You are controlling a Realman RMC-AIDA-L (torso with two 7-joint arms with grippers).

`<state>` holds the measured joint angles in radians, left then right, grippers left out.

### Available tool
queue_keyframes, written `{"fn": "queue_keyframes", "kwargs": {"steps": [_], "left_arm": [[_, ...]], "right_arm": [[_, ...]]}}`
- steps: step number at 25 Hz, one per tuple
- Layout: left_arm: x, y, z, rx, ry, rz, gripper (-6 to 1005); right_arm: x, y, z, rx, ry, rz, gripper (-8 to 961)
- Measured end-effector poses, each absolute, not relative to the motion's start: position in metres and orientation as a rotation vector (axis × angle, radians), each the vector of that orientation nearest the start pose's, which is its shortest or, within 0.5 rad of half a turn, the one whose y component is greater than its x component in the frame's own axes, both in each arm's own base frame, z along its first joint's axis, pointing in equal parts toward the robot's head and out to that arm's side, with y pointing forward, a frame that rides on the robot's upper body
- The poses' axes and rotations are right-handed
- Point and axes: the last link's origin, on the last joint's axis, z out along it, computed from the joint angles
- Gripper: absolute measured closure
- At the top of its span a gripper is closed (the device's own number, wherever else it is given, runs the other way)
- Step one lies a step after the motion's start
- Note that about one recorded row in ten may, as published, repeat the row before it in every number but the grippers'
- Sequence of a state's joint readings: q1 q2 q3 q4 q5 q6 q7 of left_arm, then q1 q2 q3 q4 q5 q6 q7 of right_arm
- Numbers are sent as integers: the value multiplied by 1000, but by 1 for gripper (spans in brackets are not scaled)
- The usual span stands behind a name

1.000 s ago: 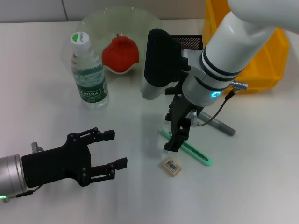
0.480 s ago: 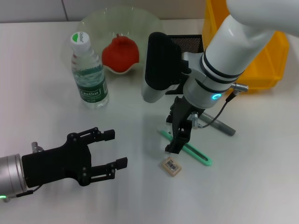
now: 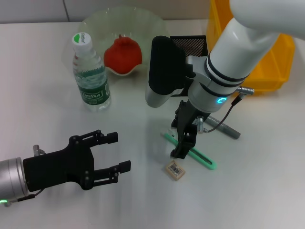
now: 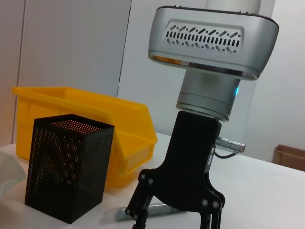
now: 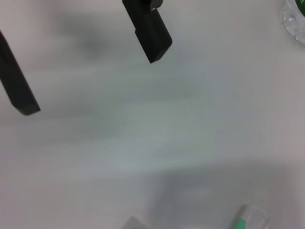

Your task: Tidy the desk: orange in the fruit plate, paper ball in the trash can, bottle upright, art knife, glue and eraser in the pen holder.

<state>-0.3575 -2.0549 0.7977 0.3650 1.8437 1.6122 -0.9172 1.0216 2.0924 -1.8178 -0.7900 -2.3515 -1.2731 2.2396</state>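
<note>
The right gripper [image 3: 182, 143] hung fingers-down directly over the green art knife [image 3: 191, 151], which lay flat on the table [image 3: 257, 181]; its fingers stood parted and held nothing. The eraser [image 3: 175, 170] lay just beside the art knife, nearer the robot. The pen holder [image 3: 193, 44] stood well beyond the art knife. The left gripper [image 3: 113, 157] hovered well apart from the art knife, spread wide and empty.

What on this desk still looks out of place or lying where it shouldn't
Three small items still lie loose on the table instead of in the pen holder: the green art knife, the eraser and the grey glue stick. The bottle stands upright.
</note>
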Motion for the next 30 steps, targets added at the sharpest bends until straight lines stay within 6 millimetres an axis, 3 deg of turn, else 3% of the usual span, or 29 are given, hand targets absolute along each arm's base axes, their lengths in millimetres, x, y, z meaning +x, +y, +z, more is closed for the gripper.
{"fn": "queue_keyframes", "kwargs": {"steps": [17, 30], "left_arm": [[-307, 246, -39, -2719, -483, -849, 215], [-306, 247, -37, -2709, -479, -858, 215]], "right_arm": [[128, 361, -118, -2970, 88, -857, 182], [127, 360, -119, -2974, 84, -846, 554]]}}
